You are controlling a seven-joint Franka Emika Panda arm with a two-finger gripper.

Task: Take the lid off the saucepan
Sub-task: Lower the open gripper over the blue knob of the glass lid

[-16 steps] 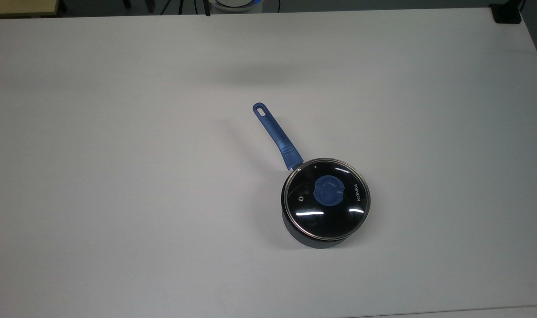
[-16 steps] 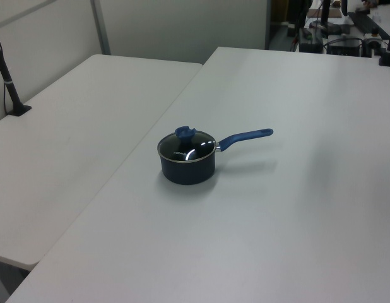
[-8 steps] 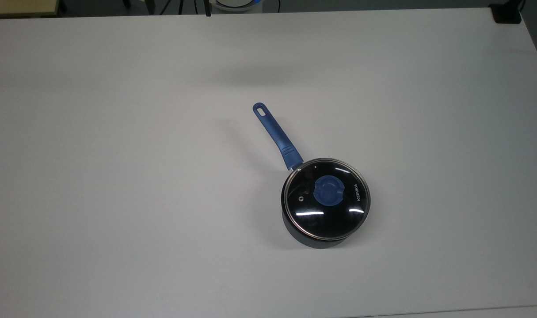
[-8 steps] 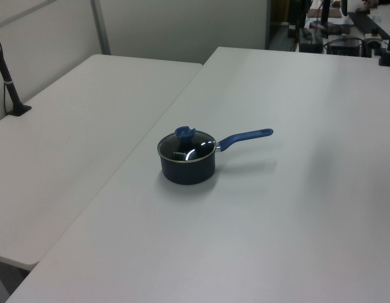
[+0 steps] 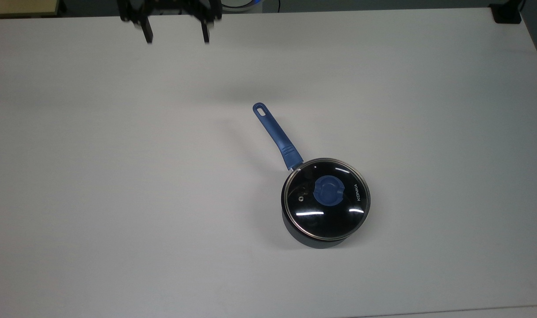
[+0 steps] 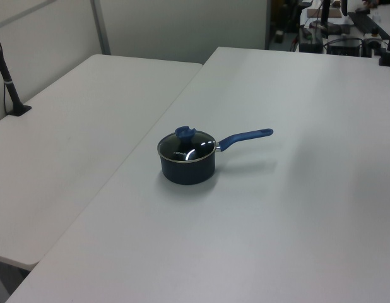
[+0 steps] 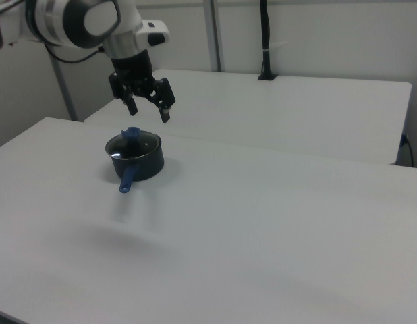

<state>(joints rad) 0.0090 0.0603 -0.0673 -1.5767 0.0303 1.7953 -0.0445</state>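
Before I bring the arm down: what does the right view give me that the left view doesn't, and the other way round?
The right view alone gives the arm and its open gripper, raised above the table and apart from the lid. The left view alone gives the saucepan side-on, with its blue handle pointing to the left view's right. Both show the lid seated on the saucepan, blue knob up, on the white table.

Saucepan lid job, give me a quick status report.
Gripper open, empty, in the air, well away from the saucepan. Lid seated on the saucepan, untouched. Nothing else on the table between them.
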